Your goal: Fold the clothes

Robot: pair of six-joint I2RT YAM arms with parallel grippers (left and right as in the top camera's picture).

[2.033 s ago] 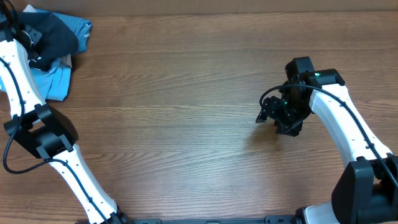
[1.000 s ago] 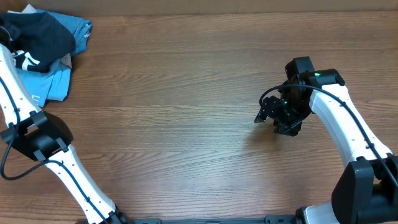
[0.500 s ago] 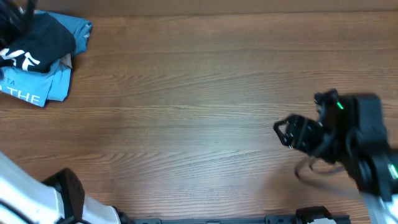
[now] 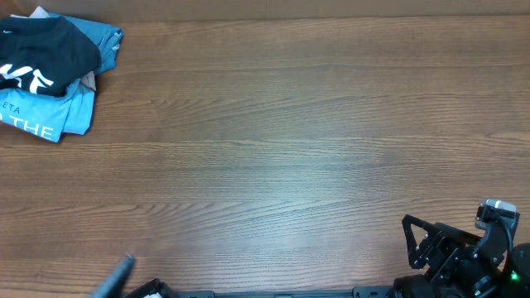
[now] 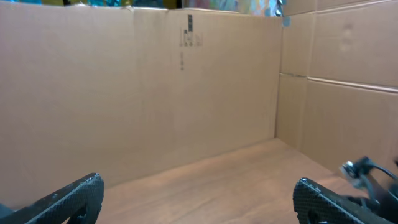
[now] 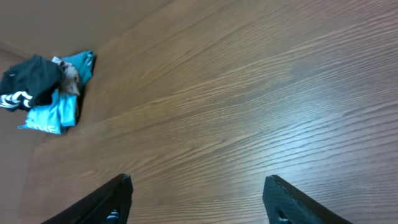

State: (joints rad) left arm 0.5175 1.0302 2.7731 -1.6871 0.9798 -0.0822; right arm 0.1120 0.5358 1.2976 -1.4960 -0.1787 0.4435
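Note:
The clothes (image 4: 45,50), a dark navy garment with white lettering, lie crumpled at the table's far left corner, and no gripper is near them. The right wrist view shows them small at its upper left (image 6: 31,84). My left gripper (image 5: 199,200) is open and empty, high over the wood and facing a cardboard wall. In the overhead view only a blurred bit of the left arm (image 4: 116,277) shows at the bottom edge. My right gripper (image 4: 411,242) sits at the near right edge, open with nothing between its fingers (image 6: 109,199).
A light-blue shirt (image 4: 50,116) printed "THE" lies under and beside the dark garment, also seen from the right wrist (image 6: 50,118). Cardboard walls (image 5: 186,93) stand behind and beside the table. The wooden tabletop (image 4: 273,149) fills the middle.
The left gripper opened, let go of the dark garment on the far-left pile and swung back to the near edge. The right arm withdrew from mid-right to the near right corner.

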